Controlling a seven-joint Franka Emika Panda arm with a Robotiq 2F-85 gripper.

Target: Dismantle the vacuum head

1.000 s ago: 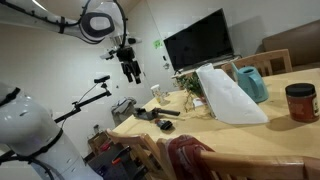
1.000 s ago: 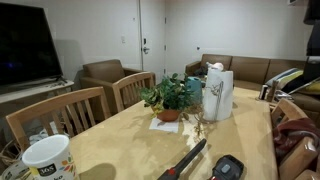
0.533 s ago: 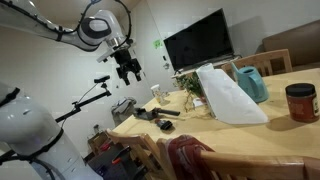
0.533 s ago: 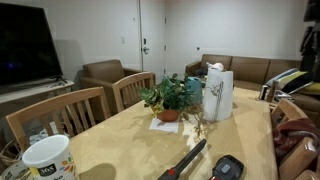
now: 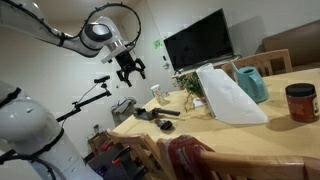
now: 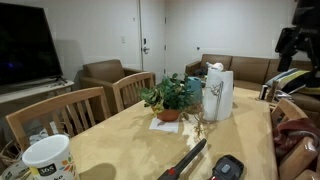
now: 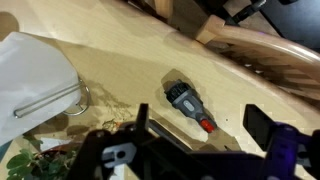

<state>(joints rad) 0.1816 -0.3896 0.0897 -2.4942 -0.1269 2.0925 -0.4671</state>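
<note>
Long wooden surface (image 5: 283,137) fills the lower part of both exterior views, w/ wooden chairs (image 6: 58,115) along one edge. Franka arm (image 5: 98,30) comes in from 10 o'clock in an exterior view, bent over. Its gripper (image 5: 130,70) hangs high in the air above one end of the surface, well clear of everything on it. Gripper is spread wide w/ nothing held. Wrist view shows the black fingers (image 7: 262,128) at 6 o'clock of the frame w/ a broad gap btwn them. Flat-screen TV (image 5: 199,40) stands behind the surface at 1 o'clock. White paper towel roll (image 5: 228,97) stands upright mid-surface. Teal jug (image 5: 252,83) is just beside the roll at its 2 o'clock, and a potted plant (image 6: 168,96) is near it on the opposite side. Red jar (image 5: 300,103) stands apart at approx 3 o'clock of the roll. White mug (image 6: 48,158) sits at the near corner, 7 o'clock of that frame. Vacuum head (image 7: 183,97) is a small grey-black piece lying flat on bare wood near centre of wrist view, at the roll's 3 o'clock and apart from it. Its short neck w/ red tip points to 5 o'clock. It lies far below the gap btwn the fingers, untouched. In an exterior view, dark pieces (image 6: 186,158) lie at the near end of the surface, too small to tell which is the head.
</note>
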